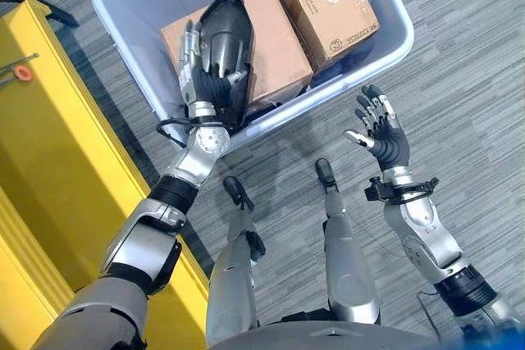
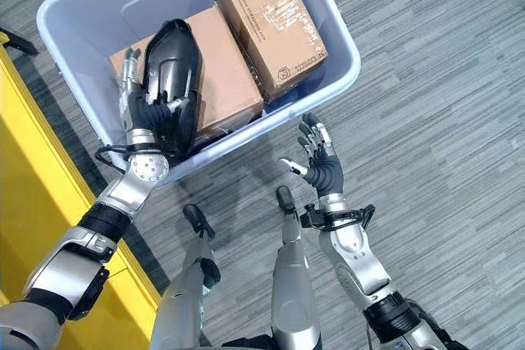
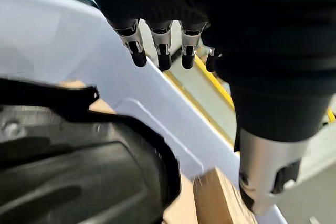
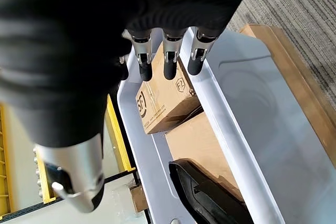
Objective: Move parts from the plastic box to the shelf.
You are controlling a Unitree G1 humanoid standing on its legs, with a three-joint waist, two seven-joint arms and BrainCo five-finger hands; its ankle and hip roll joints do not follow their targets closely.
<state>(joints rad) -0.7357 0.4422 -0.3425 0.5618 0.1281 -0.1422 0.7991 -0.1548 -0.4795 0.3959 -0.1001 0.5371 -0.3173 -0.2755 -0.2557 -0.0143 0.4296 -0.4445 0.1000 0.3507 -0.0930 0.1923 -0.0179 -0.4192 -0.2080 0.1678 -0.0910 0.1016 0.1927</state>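
Note:
A pale blue plastic box [image 1: 353, 71] stands on the carpet ahead of me. Inside it a glossy black moulded part [image 1: 228, 30] lies on a cardboard box [image 1: 279, 51]. My left hand [image 1: 209, 88] reaches into the box at the part's near end. Its fingers [image 3: 160, 51] run straight along the part's left side, by the box wall, and the part [image 3: 68, 166] lies clear of the palm. My right hand [image 1: 385, 141] hovers open over the floor just outside the box's near right wall, fingers [image 4: 168, 61] spread and holding nothing.
A second cardboard box [image 1: 324, 2] leans in the plastic box's far right corner. The yellow shelf [image 1: 57, 145] runs along my left side, close to the box's left wall. Grey striped carpet [image 1: 467, 79] spreads out to the right.

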